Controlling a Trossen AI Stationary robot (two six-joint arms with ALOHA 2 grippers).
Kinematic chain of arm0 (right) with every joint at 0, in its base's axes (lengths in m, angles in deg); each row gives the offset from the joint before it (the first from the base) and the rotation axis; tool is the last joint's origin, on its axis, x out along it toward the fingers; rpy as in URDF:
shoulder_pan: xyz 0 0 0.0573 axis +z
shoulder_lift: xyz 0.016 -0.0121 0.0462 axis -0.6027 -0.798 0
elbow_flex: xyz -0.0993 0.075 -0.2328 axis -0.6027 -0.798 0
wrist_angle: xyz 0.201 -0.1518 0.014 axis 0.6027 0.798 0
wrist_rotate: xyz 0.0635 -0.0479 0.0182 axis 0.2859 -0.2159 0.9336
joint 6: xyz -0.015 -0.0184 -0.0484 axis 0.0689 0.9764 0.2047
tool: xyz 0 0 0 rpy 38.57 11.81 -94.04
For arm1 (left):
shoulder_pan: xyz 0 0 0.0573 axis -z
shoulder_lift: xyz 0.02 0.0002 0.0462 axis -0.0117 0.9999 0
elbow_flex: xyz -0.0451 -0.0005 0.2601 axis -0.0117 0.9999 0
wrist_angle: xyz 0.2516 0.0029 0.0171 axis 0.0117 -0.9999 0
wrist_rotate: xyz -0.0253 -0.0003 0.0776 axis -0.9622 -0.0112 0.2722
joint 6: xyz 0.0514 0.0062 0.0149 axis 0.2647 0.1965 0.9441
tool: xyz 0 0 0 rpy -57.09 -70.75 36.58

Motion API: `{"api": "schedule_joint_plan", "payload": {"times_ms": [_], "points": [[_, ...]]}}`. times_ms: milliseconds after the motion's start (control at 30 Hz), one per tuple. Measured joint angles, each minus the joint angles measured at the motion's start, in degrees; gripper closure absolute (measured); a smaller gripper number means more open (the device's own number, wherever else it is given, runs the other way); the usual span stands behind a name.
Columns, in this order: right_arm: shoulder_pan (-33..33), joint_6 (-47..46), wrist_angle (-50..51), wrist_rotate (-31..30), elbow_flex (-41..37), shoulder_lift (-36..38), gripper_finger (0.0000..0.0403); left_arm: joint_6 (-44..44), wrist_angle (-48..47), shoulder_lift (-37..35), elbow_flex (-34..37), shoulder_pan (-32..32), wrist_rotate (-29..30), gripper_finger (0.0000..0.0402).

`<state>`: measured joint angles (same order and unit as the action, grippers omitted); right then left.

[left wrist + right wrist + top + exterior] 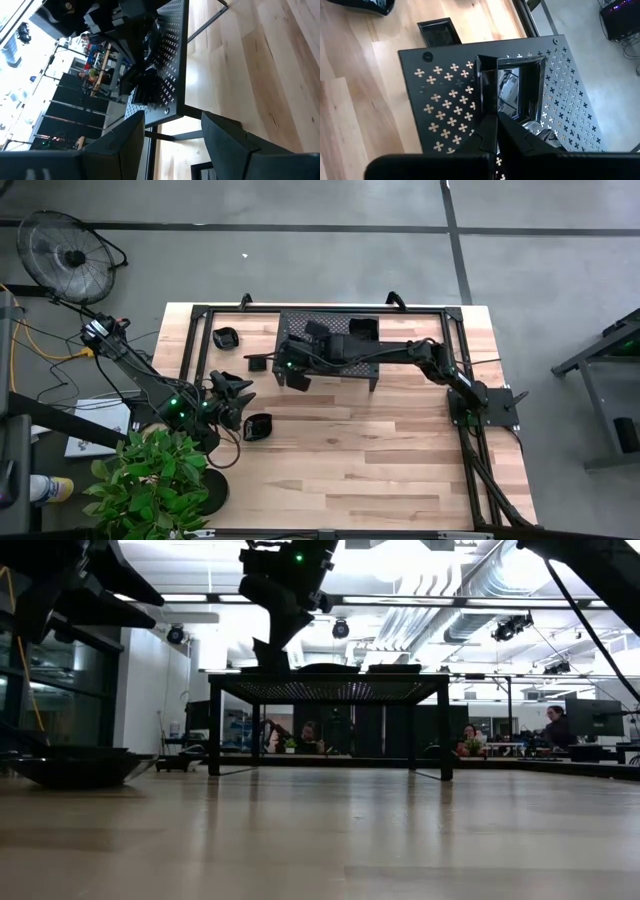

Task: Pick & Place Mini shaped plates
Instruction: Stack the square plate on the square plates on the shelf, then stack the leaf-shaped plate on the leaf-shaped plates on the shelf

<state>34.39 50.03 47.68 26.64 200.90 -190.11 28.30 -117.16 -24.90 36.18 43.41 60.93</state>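
The right gripper (496,131) is closed on the rim of a square plate (516,91), holding it over the perforated rack (385,365) — probably to set it there. The left gripper (238,395) waits with fingers apart at nine o'clock, above a plate (258,426) on the wooden table (400,450); another plate (226,337) lies at eleven — people sit behind.

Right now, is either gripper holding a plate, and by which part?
The right gripper is shut on the rim of a square plate over the perforated rack. The left gripper is open and holds nothing.
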Motion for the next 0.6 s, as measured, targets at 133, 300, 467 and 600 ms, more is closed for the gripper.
{"api": "schedule_joint_plan", "payload": {"times_ms": [133, 300, 467, 600], "points": [[0.0, 0.0, 0.0, -0.4, 0.0, 0.0, 0.04, 0.0, 0.0, 0.0, 0.0, 0.0, 0.0, 0.0211], [0.0, 0.0, 0.0, -1.5, 0.0, 0.0, 0.0374, 0.0, 0.0, 0.0, 0.0, 0.0, 0.0, 0.0211], [0.0, 0.0, -0.1, -1.6, 0.0, 0.0, 0.034, 0.0, 0.0, 0.0, 0.0, 0.0, -0.6, 0.0211], [0.0, 0.0, -0.1, -1.4, 0.0, 0.0, 0.0326, 0.0, 0.0, 0.0, 0.0, 0.0, -0.7, 0.0211]]}}
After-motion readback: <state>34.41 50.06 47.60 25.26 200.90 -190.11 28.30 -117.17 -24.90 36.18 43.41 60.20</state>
